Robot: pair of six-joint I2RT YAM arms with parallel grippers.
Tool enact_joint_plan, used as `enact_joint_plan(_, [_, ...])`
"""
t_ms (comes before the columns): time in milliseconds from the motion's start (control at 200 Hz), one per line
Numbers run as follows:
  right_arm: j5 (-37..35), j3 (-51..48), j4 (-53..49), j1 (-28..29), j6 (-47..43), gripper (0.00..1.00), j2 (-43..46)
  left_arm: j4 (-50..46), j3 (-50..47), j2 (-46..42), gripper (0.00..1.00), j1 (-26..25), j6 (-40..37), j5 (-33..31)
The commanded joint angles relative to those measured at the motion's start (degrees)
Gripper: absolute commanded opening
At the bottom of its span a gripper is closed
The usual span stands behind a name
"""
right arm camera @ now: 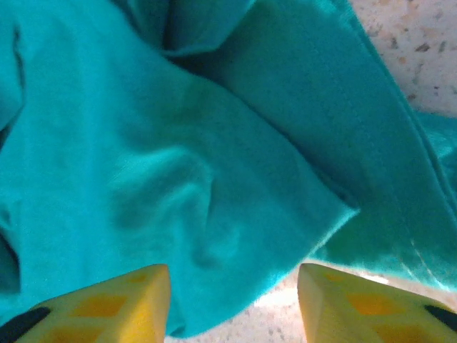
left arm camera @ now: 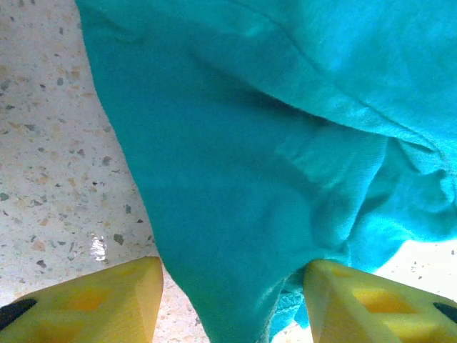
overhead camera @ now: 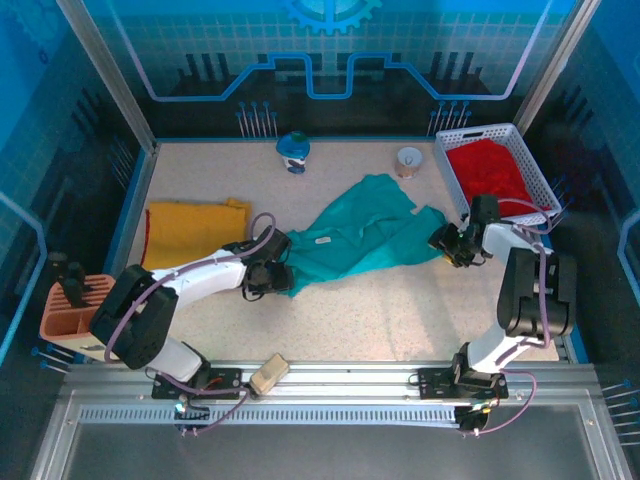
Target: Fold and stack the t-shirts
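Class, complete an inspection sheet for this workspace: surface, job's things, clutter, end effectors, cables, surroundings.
Surface: pale speckled table.
Job's things: teal shirt crumpled mid-table; yellow shirt folded at left; red shirt in white basket.
Clutter: blue-white object and pale round item at far edge.
End effectors: left end effector and right end effector open, each straddling the teal shirt.
Cables: purple cables run along both arms.
Surroundings: blue walls, metal frame.

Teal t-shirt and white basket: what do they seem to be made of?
Teal t-shirt: soft matte knit cloth, perhaps cotton; it creases loosely and shows a stitched hem. White basket: probably rigid plastic; its walls are a moulded lattice.
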State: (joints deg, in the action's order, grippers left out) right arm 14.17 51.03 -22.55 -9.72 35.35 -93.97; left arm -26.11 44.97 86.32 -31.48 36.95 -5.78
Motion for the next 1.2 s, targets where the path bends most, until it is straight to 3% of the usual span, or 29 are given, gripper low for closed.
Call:
enact_joint_plan(0, [1.92,0.55,2.59,-0.57,1.03,0.46,-2.9,0.8,2.23,0.69,0.54,0.28,-0.5,-0.49])
enact_joint_plan(205, [1.62,0.22,3.0,-0.57,1.12,0.28,-1.83,0.53,3.79,1.41,0.48,0.86,-1.17,-1.6])
enact_joint_plan(355, [2.59,-0.05,0.68,-0.56,0.45,0.17,2.28,0.17,5.08,2.1,0.24,1.37,-1.57,-1.52])
enact_joint_plan(525, [1.73,-0.04,-3.37,-0.63,-0.89,0.14,8.28,-0.82,5.84,1.72,0.0,1.43,-1.71,-1.6])
enact_joint_plan(740, [1.78,-1.96,-5.45,-0.6,-1.52,0.15,13.2,-1.87,5.68,0.48,0.0,1.68,-2.1,-1.66])
enact_joint_plan(835, [1.16,-3.92,-3.9,-0.65,-1.52,0.33,12.98,-1.8,5.59,0.86,0.0,1.7,-2.31,-0.92])
enact_joint_plan(1196, [-0.24,-7.91,3.79,1.57,1.1,0.31,5.29,-0.87,4.95,1.61,0.0,1.74,-2.01,0.1])
